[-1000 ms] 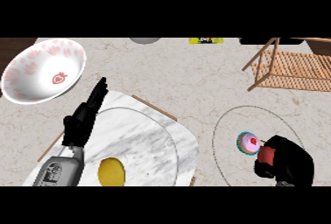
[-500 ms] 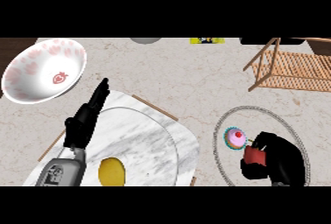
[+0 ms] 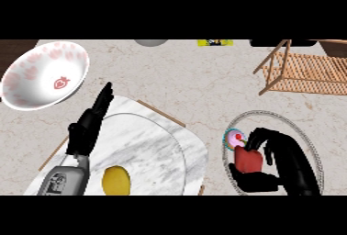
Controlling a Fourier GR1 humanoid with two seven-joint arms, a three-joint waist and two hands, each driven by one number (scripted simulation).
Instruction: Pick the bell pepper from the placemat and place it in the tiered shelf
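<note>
A red bell pepper (image 3: 248, 160) is held over a round grey placemat (image 3: 285, 119) at the lower right. My right hand (image 3: 283, 158) lies over the placemat, fingers and thumb curled round the pepper. The wooden tiered shelf (image 3: 306, 72) stands at the upper right, well apart from the hand. My left hand (image 3: 89, 127) rests open at the left, fingers straight and pointing up over a marble board (image 3: 156, 147).
A small pink and blue round object (image 3: 234, 137) lies on the placemat just above the pepper. A yellow fruit (image 3: 116, 180) sits on the marble board. A white bowl (image 3: 45, 74) with pink markings stands at the upper left.
My right hand has shifted left across the placemat and closed its fingers round the red pepper, which now shows more fully. The left hand has stayed still.
</note>
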